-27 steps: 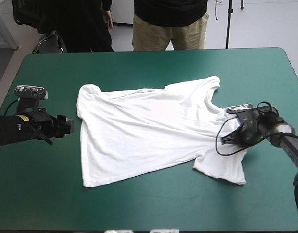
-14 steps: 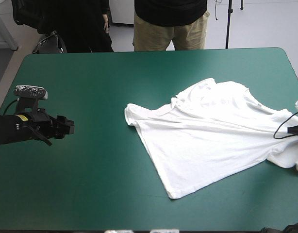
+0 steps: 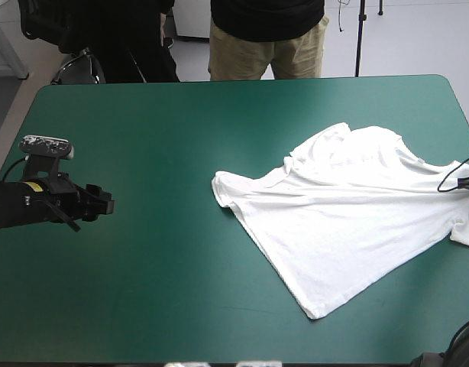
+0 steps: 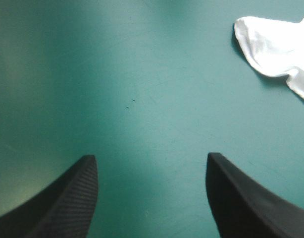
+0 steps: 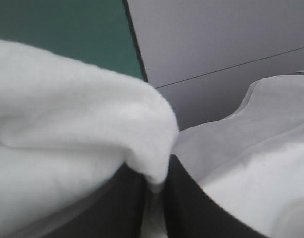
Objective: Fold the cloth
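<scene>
White T-shirt (image 3: 349, 222): lies spread on the right half of the desk (image 3: 242, 88), pulled into a rough wedge. Its creases run toward the right gripper at the desk's right edge.
Teal-green cover (image 4: 142, 74): bare under the left gripper and for a long stretch ahead of it.
Left gripper (image 4: 151, 157): black fingers stand wide apart with nothing between them, high over the cover near the desk's left edge.
T-shirt seen from the left gripper: well ahead and off to one side — only a rounded white corner shows, lying flat on the cover.
Right gripper (image 5: 154, 186): black fingers all but closed, with a fold of the T-shirt pinched between them.
Cloth at the right gripper: it bulges thickly over one finger and spreads smoother beside the other — the desk's edge shows just ahead of the grip.
</scene>
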